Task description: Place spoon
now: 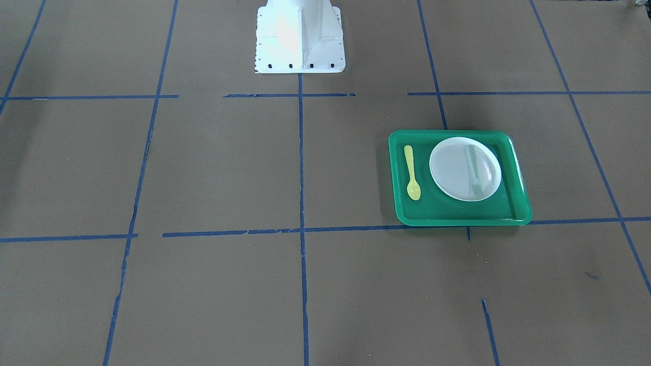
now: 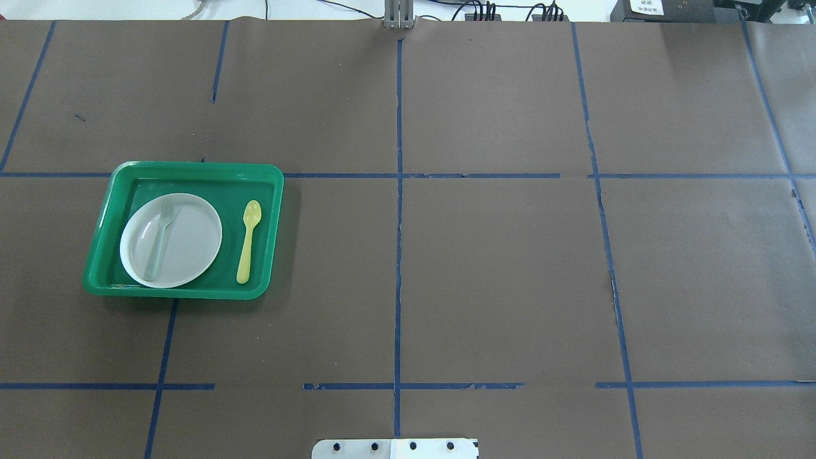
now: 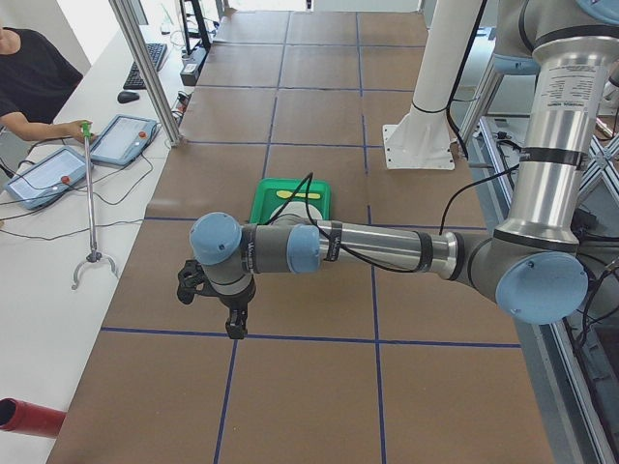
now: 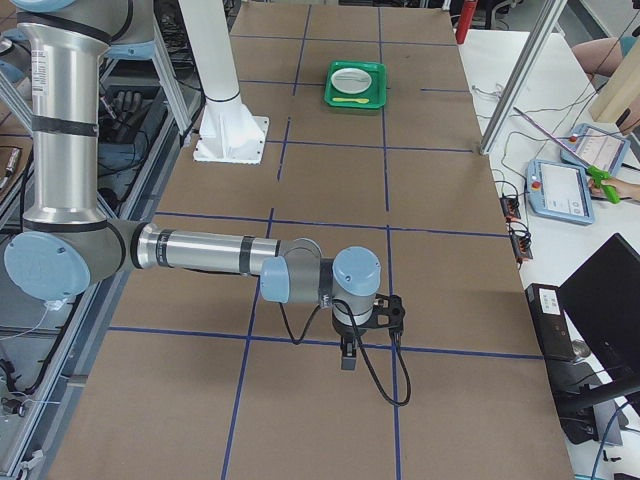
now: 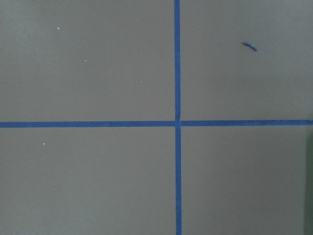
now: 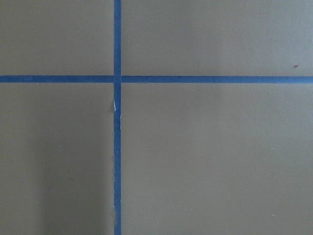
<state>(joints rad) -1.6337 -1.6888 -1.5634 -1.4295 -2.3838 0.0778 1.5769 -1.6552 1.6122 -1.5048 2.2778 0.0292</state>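
The small yellow spoon (image 1: 412, 173) lies flat on the floor of a green tray (image 1: 457, 221), beside a white plate (image 1: 452, 170). In the overhead view the spoon (image 2: 248, 242) lies right of the plate (image 2: 188, 245), its bowl pointing away from the robot. My left gripper (image 3: 235, 327) shows only in the exterior left view, hanging above bare table well short of the tray (image 3: 261, 201). My right gripper (image 4: 347, 358) shows only in the exterior right view, far from the tray (image 4: 355, 103). I cannot tell whether either is open or shut.
A pale translucent fork (image 2: 159, 237) lies on the plate. The white robot base (image 1: 300, 38) stands at the table's edge. Blue tape lines (image 5: 177, 122) cross the brown paper under both wrist cameras. Operators, tablets and cables sit along the far table side (image 3: 58, 164).
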